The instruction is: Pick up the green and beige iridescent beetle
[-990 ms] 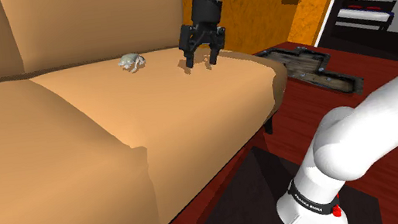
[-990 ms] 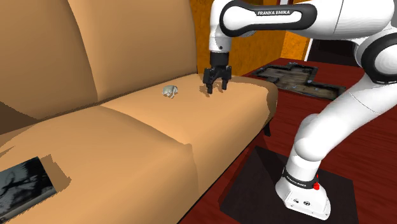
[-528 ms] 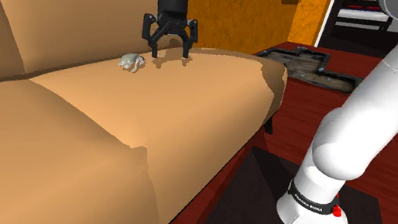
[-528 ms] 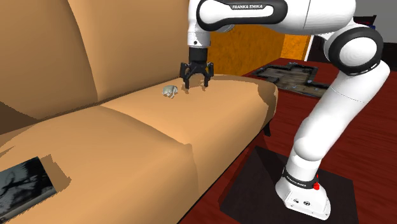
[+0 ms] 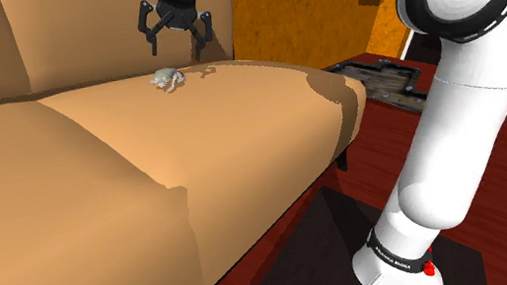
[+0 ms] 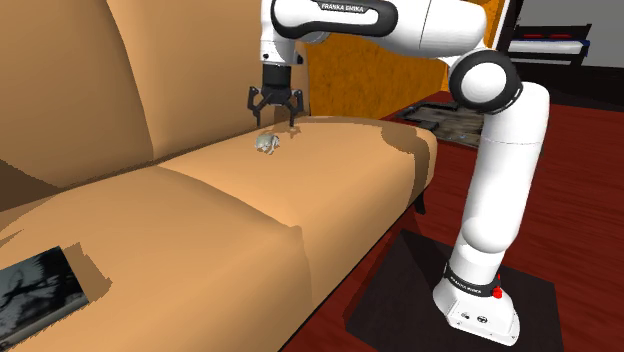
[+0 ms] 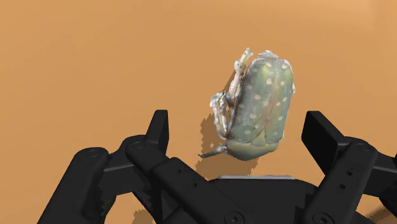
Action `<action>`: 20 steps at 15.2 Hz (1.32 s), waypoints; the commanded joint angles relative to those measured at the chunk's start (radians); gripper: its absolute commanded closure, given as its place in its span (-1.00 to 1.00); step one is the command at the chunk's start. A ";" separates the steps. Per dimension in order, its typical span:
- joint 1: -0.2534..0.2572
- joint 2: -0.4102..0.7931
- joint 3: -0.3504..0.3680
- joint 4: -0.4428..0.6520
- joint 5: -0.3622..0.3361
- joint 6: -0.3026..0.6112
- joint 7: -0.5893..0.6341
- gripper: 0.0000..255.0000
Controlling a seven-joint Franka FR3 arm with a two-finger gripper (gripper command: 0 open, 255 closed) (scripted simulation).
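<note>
The all-black two-finger end effector is open, its fingers wide apart. It hangs above the seat of a tan-orange sofa, close in front of the backrest, and points down. In the wrist view a small beetle with a pale green, white-spotted shell and beige legs lies in the gap between the two fingers, nearer to one of them. Neither finger touches it.

The beetle's long axis runs across the line that joins the fingers, a little slanted. Its short unspotted segment, the head end as it seems, points toward the base of the end effector, and its spotted back points away. The folded legs show along one side.

In the shoulder view the end effector is above the beetle, which rests at the back of the seat cushion. The second exterior view places the end effector just over the beetle.

The white arm bends high over the sofa's end. Behind it are an orange wall and a dark red floor. A dark flat book lies on the near left part of the sofa.
</note>
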 commanded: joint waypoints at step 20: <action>0.007 0.080 -0.005 0.005 -0.013 0.083 0.079 1.00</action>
